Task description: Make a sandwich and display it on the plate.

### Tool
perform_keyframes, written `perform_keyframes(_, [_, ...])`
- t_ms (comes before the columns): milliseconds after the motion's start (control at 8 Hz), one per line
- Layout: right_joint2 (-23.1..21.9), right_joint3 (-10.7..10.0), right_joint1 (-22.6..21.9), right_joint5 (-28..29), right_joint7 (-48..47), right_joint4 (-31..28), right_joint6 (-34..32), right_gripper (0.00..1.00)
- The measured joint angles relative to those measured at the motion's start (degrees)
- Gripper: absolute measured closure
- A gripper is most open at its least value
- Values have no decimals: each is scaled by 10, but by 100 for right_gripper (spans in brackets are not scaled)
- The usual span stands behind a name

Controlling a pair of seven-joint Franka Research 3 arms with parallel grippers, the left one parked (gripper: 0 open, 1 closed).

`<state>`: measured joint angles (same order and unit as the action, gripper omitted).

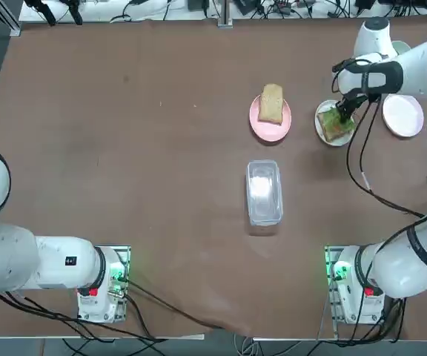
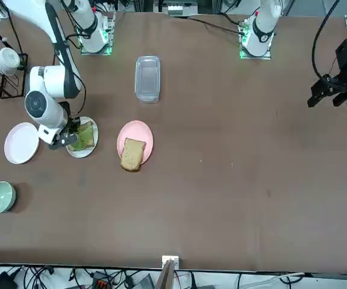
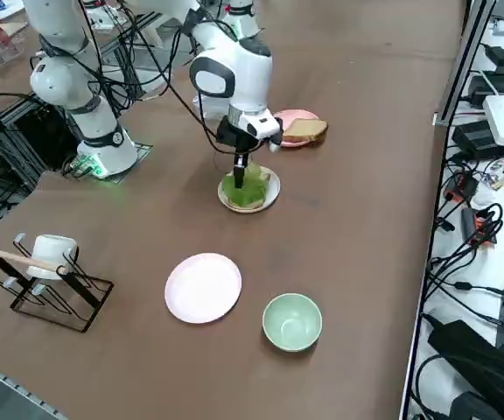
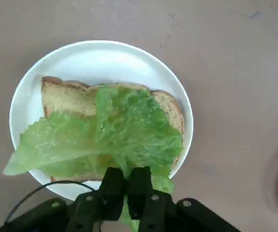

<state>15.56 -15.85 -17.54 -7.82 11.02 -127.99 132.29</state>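
— Where's the right tool [image 4: 125, 189] now?

— Low over the white plate [image 4: 98, 60], pointing straight down. Its two fingers [image 4: 112, 186] are pressed nearly together on the edge of a lettuce leaf [image 4: 105, 137]; the green shows just between and below the tips.

— And the sandwich?

— Only half built. One toast slice [image 4: 64, 99] lies flat on that plate directly under the tool, and the lettuce is spread over most of it, hanging past the crust on one side. I see no top slice on it and can't make out any carrot.

— So where's the other bread?

— A second toast slice [image 1: 271, 103] sits on a pink plate [image 1: 268, 126], close by the tool, on its side toward the middle of the counter [image 1: 139, 148]. It overhangs that plate's rim a little.

— Anything else near it?

— On the tool's other side, just beside the plate it works over, there's another white plate [image 1: 403, 116] with nothing on it. A small pale-green bowl [image 3: 292, 321] stands a bit beyond that one, seen from the side camera. A clear plastic container [image 1: 264, 191] lies on the counter back toward the arms' bases, well apart from the tool. A wire rack with a white cup [image 3: 52, 254] on it stands near the counter's edge, also well apart.
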Motion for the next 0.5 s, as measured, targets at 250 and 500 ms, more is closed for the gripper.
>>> perform_keyframes(250, [4,0,1,0,-1,0,0,67])
perform_keyframes(500, [4,-1,1,0,-1,1,0,33])
